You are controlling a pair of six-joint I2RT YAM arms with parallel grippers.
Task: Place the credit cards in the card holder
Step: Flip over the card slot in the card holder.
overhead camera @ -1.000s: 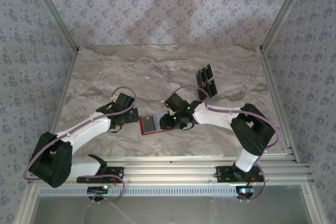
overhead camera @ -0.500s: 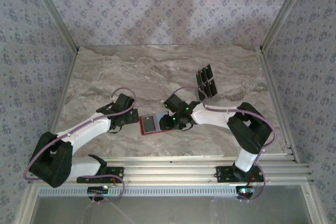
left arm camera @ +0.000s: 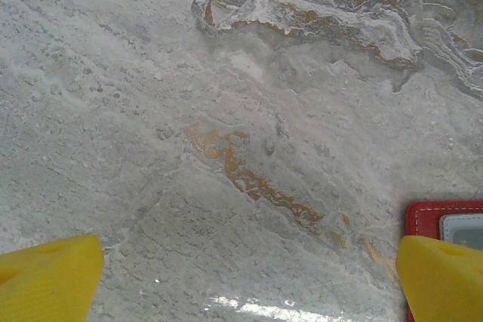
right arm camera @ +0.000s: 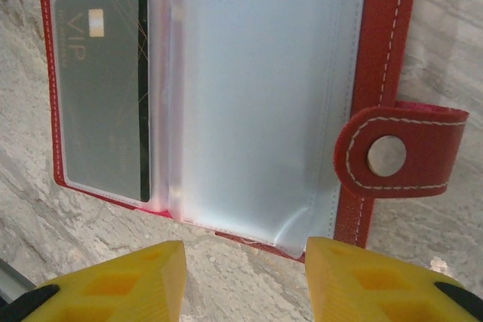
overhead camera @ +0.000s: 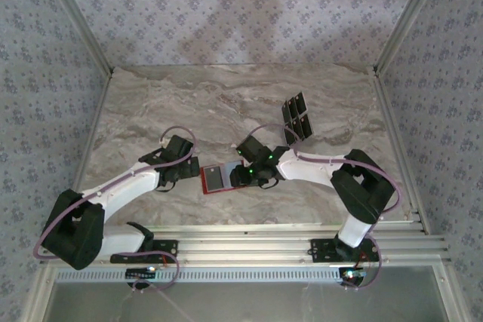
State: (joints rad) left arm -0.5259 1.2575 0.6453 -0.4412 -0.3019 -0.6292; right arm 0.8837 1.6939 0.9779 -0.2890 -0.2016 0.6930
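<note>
The red card holder [right arm camera: 377, 50] lies open on the marble, clear pockets up, its snap tab [right arm camera: 400, 152] to the right. One black credit card [right arm camera: 102, 96] sits inside its left pocket. My right gripper [right arm camera: 245, 280] hovers at the holder's near edge, half open, with that edge between the tips of its yellow fingers [right arm camera: 113, 284]. In the top view the card holder [overhead camera: 215, 179] lies between the right gripper [overhead camera: 240, 177] and the left gripper [overhead camera: 190, 177]. My left gripper [left arm camera: 245, 284] is wide open over bare marble, the card holder's corner [left arm camera: 423, 213] beside its right finger. More black credit cards [overhead camera: 296, 118] lie fanned at the back right.
The marble table [overhead camera: 226, 103] is walled by patterned panels on three sides. An aluminium rail frame [overhead camera: 249, 235] runs along the near edge by the arm bases. Open marble lies behind and left of the holder.
The right arm has shifted very slightly by the holder. The left arm and the cards have stayed put.
</note>
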